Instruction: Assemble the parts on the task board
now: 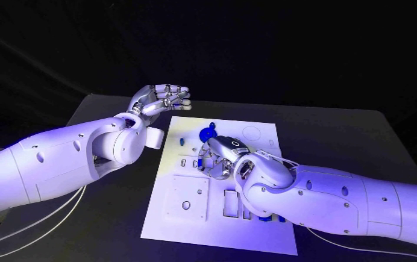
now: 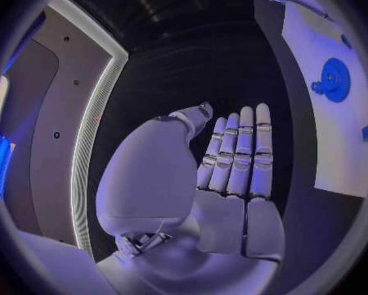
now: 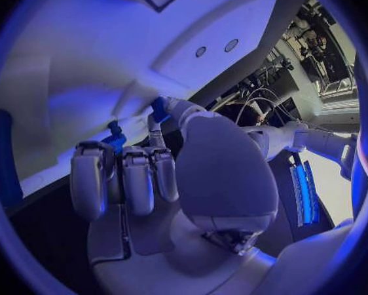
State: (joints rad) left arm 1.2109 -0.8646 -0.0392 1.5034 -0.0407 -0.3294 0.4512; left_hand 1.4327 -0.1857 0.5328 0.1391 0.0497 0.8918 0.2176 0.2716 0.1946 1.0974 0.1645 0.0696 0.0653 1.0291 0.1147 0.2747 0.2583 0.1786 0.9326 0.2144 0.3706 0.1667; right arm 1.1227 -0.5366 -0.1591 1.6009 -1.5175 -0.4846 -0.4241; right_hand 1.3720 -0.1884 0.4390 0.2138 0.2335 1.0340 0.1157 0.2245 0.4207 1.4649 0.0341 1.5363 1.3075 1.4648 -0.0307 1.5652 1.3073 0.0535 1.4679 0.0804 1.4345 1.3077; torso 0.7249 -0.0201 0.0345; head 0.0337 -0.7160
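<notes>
A robotics lab: black-draped table (image 1: 348,129), cabled equipment racks (image 3: 315,42).

Dark worktop (image 1: 348,129) spreading beneath and around everything, dark along its far edge, thin white cables (image 1: 52,217) trailing across its near left corner

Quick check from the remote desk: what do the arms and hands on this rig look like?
Both arms have smooth, rounded white shells dotted with small dark screw holes. Thin pale cables trail under the left arm and the right arm. The left hand and right hand are silver, with segmented metallic fingers and a smooth domed back.
</notes>
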